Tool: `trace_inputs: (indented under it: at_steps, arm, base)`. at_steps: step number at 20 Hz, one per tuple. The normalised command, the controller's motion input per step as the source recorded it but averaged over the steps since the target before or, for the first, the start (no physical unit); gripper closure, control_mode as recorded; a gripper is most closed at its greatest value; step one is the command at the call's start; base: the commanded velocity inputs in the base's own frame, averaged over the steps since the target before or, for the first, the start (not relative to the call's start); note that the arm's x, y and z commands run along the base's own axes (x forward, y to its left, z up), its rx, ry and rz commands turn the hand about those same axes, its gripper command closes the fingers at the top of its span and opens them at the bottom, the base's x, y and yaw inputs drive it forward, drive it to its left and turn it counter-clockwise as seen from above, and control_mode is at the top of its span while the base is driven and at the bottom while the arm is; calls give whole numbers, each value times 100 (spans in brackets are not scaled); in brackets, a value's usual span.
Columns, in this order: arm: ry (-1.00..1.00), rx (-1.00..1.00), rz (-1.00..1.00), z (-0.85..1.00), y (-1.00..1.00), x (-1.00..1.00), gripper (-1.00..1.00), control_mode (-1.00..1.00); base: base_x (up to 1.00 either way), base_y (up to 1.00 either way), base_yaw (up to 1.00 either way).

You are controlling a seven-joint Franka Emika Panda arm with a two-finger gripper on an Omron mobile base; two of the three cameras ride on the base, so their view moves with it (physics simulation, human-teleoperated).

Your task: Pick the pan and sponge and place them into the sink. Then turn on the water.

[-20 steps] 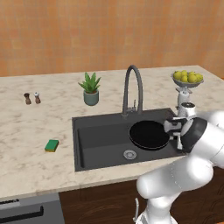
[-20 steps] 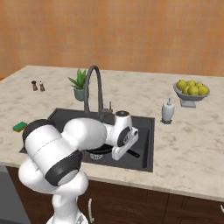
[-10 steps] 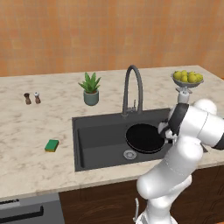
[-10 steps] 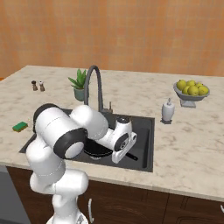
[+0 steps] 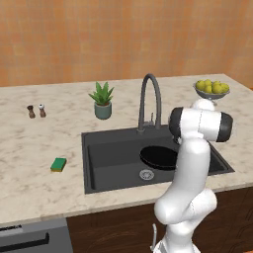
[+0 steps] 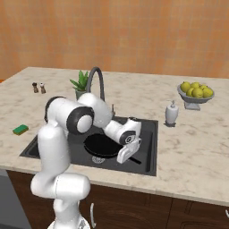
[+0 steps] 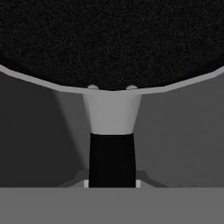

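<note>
Marble counter [image 5: 29,168] is surrounding the sink [image 5: 106,158], where we are lowering the pan [image 5: 157,156] over the drain. Our gripper [image 6: 126,152] is clenched on its handle [image 7: 112,159], which is running toward 12 o'clock into the pan in hand view. We are judging the sponge [image 5: 58,164] next, lying at 9 o'clock of the basin.

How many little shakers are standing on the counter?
2. They stand side by side at the far left of the counter: a dark shaker on the left and a white-topped shaker right beside it. None seem hidden.
</note>
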Motion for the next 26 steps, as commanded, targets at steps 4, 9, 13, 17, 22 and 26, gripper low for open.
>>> trace_inputs:
  at_steps: [4, 9, 13, 17, 22, 26]
  arm:
    - [3, 0, 0, -84, 25, 5, 100, -100]
    - [-5, 0, 0, -91, 31, 0, 100, -100]
    - [-12, 0, 0, -87, 30, 0, 100, -100]
    - [-11, -1, 0, -87, 29, 0, 100, -100]
    - [-14, 0, 0, -73, 20, 0, -100, -100]
    - [-31, 0, 0, -18, 3, -2, -100, -100]
  base:
    - [0, 0, 0]
    - [0, 0, 0]
    - [0, 0, 0]
    - [0, 0, 0]
    - [0, 0, 0]
    - [0, 0, 0]
